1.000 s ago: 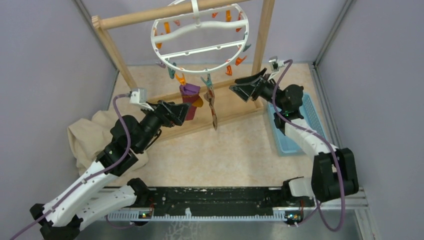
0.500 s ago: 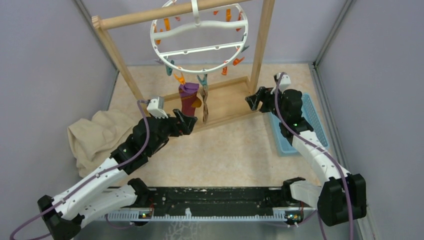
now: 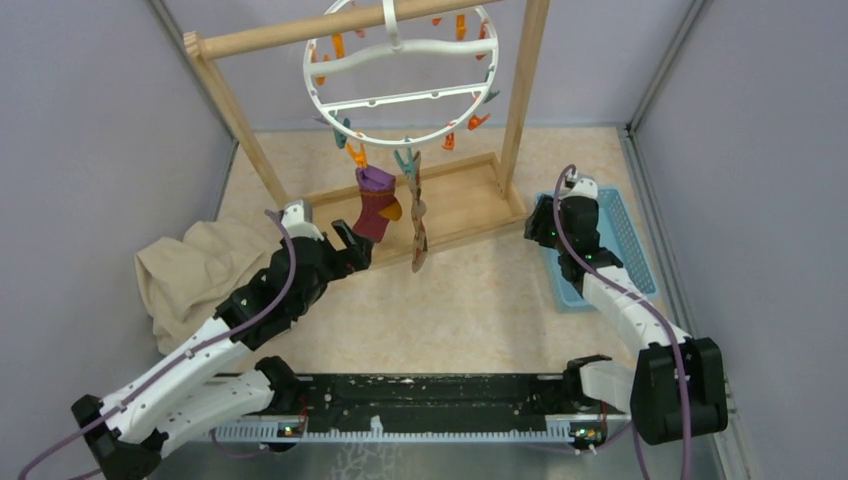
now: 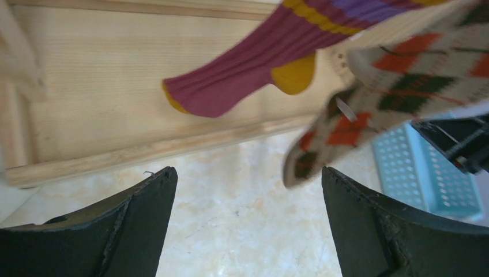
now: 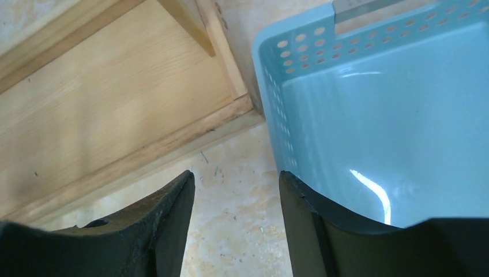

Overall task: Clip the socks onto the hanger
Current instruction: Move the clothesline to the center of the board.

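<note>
Presently, listed from the grippers outward.

- Left gripper (image 4: 248, 173): its jaws are standing wide apart and grasping nothing. It is hovering just near of and below the two socks.
- Right gripper (image 5: 236, 179): its fingers are standing parted with nothing between them. It is pointing down over the spot where the blue basket (image 5: 392, 133) is meeting the right near corner of the wooden stand (image 3: 455, 200).
- Maroon sock (image 3: 378, 205): it is hanging from an orange clip (image 3: 357, 155) on the near rim of the hanger (image 3: 400, 75).
- Tan patterned sock (image 3: 418, 225): it is hanging just right of the maroon one from a teal clip (image 3: 405, 160) and is dangling lower.
- Hanger: it is hanging by its hook from the stand's top bar.
- Beige cloth (image 3: 185, 275): it is lying heaped at the left, beside the left arm.
</note>
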Action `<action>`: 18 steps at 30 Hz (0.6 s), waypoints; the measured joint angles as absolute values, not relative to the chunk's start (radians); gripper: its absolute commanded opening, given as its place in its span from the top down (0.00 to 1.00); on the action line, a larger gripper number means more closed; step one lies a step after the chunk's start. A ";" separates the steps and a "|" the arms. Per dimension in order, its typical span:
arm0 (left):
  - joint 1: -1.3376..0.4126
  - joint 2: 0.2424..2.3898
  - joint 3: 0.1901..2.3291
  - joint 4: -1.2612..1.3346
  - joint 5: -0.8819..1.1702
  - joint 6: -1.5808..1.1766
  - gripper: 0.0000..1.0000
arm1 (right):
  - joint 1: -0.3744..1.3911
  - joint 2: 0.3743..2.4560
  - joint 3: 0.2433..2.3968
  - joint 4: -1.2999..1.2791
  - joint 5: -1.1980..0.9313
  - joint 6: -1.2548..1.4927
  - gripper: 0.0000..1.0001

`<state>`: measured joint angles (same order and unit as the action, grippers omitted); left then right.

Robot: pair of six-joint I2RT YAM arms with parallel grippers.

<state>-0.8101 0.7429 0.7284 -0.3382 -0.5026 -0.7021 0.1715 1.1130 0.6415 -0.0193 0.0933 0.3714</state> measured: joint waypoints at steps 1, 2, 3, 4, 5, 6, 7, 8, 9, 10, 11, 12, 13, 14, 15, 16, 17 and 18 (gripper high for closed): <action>-0.810 0.761 0.742 -0.372 -0.522 -0.716 0.01 | 0.171 1.126 0.641 -0.016 0.089 0.374 0.47; -0.810 0.787 0.762 -0.407 -0.541 -0.735 0.01 | 0.171 1.137 0.635 -0.008 0.081 0.378 0.48; -0.807 0.823 0.793 -0.455 -0.562 -0.764 0.01 | 0.171 1.141 0.628 -0.001 0.075 0.380 0.48; -0.804 0.855 0.818 -0.488 -0.574 -0.793 0.01 | 0.171 1.142 0.621 0.002 0.070 0.384 0.49; -0.799 0.893 0.847 -0.532 -0.585 -0.818 0.01 | 0.171 1.142 0.617 0.006 0.066 0.386 0.49; -0.792 0.932 0.873 -0.574 -0.595 -0.856 0.01 | 0.171 1.142 0.615 0.007 0.061 0.387 0.49; -0.785 0.967 0.894 -0.619 -0.602 -0.891 0.01 | 0.171 1.142 0.615 0.011 0.057 0.387 0.49; -0.778 0.984 0.902 -0.645 -0.604 -0.918 0.01 | 0.171 1.142 0.615 0.016 0.053 0.388 0.49; -0.765 1.003 0.907 -0.680 -0.604 -0.957 0.01 | 0.171 1.142 0.615 0.023 0.047 0.388 0.49; -0.751 1.015 0.907 -0.707 -0.601 -0.983 0.01 | 0.171 1.142 0.615 0.026 0.043 0.389 0.49; -0.729 1.026 0.906 -0.731 -0.589 -1.013 0.01 | 0.171 1.142 0.615 0.029 0.037 0.389 0.49; -0.702 1.033 0.903 -0.744 -0.570 -1.028 0.01 | 0.171 1.142 0.615 0.032 0.031 0.390 0.49; -0.677 1.038 0.898 -0.746 -0.555 -1.038 0.01 | 0.171 1.142 0.615 0.035 0.026 0.390 0.49; -0.641 1.042 0.888 -0.742 -0.524 -1.048 0.01 | 0.171 1.142 0.615 0.037 0.023 0.393 0.49; -0.606 1.048 0.876 -0.740 -0.492 -1.056 0.01 | 0.171 1.141 0.615 0.038 0.020 0.394 0.49; -0.584 1.056 0.866 -0.739 -0.470 -1.062 0.02 | 0.171 1.141 0.615 0.038 0.019 0.394 0.49; -0.559 1.068 0.854 -0.739 -0.447 -1.074 0.02 | 0.171 1.141 0.615 0.038 0.016 0.394 0.50; -0.544 1.080 0.844 -0.739 -0.431 -1.084 0.02 | 0.171 1.141 0.615 0.038 0.014 0.395 0.50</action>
